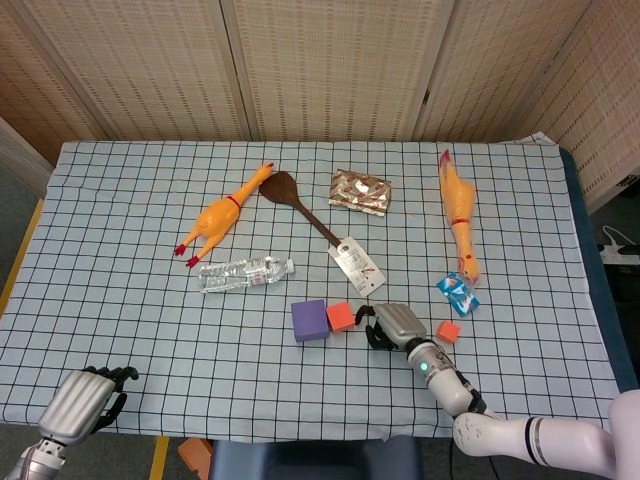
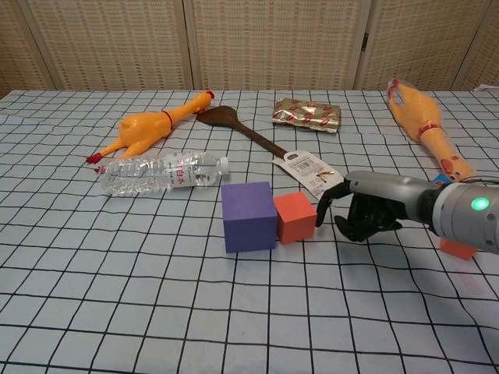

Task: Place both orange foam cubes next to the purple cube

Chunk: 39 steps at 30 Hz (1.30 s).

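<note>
The purple cube [image 1: 309,320] [image 2: 249,216] stands near the table's front middle. One orange foam cube [image 1: 341,316] [image 2: 295,217] sits against its right side. My right hand [image 1: 392,326] [image 2: 366,207] is just right of that cube, fingers curled in and holding nothing, a fingertip [image 2: 320,211] close to the cube's right face. The second orange foam cube [image 1: 447,331] [image 2: 458,248] lies further right, partly hidden behind my right forearm in the chest view. My left hand [image 1: 85,401] hangs at the table's front left corner, fingers curled, empty.
A water bottle [image 2: 160,172], a rubber chicken [image 2: 144,129] and a wooden spatula [image 2: 265,146] lie behind the cubes. A foil packet [image 2: 307,115], a second rubber chicken [image 2: 423,126] and a blue wrapper [image 1: 457,293] lie to the right.
</note>
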{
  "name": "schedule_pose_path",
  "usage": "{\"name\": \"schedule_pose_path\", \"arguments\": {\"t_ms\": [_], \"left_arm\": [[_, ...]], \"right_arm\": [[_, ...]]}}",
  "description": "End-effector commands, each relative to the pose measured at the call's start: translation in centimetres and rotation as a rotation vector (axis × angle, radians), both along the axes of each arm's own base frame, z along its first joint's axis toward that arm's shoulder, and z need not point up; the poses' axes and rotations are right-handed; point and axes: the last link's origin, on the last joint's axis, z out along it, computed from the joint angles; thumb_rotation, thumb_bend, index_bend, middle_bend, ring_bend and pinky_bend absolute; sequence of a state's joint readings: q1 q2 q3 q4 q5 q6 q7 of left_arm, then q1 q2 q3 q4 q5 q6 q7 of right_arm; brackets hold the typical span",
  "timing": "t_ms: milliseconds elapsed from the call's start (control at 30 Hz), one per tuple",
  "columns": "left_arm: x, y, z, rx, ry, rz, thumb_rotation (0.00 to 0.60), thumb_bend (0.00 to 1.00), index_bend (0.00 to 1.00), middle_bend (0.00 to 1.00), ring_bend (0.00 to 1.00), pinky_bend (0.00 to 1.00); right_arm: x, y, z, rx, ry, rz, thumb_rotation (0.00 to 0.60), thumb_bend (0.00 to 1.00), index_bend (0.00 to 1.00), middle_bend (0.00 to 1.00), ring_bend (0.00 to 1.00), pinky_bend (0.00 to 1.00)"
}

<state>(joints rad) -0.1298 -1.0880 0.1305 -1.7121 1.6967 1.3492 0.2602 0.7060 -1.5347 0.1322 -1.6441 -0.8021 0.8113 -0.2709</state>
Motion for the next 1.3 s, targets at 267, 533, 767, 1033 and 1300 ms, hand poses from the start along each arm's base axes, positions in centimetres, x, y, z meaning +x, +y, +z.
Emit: {"name": "schedule_pose_path", "arguments": {"t_ms": [267,533,767,1033,1300], "left_arm": [[0.00,-0.01,-0.02,0.000,0.001,-0.001,0.600,0.50,0.40,0.52,0.57,0.60],[-0.02,-0.01,0.01,0.000,0.002,0.001,0.600,0.50,0.40,0.53,0.57,0.60],[0.00,-0.02,-0.01,0.000,0.002,0.001,0.600,0.50,0.40,0.53,0.57,0.60],[0.00,-0.04,-0.07,-0.002,0.004,0.001,0.600,0.50,0.40,0.53,0.58,0.60],[-0.02,-0.02,0.00,0.001,0.003,0.001,0.600,0.50,0.40,0.53,0.58,0.60]], "right_arm": [[-0.04,-0.01,-0.44,0.013,-0.035,0.009,0.600,0.62,0.38,1.00,0.87,0.92],[-0.05,-0.06,-0.53,0.015,-0.052,0.019,0.600,0.63,0.38,1.00,0.87,0.92],[-0.28,-0.27,-0.16,0.006,-0.045,0.023,0.600,0.63,0.38,1.00,0.87,0.92],[-0.43,-0.55,-0.23,-0.021,-0.017,0.030,0.600,0.63,0.38,1.00,0.87,0.93],[-0.05,-0.61,-0.69,-0.022,-0.045,0.039,0.600,0.63,0.38,1.00,0.87,0.93]]}}
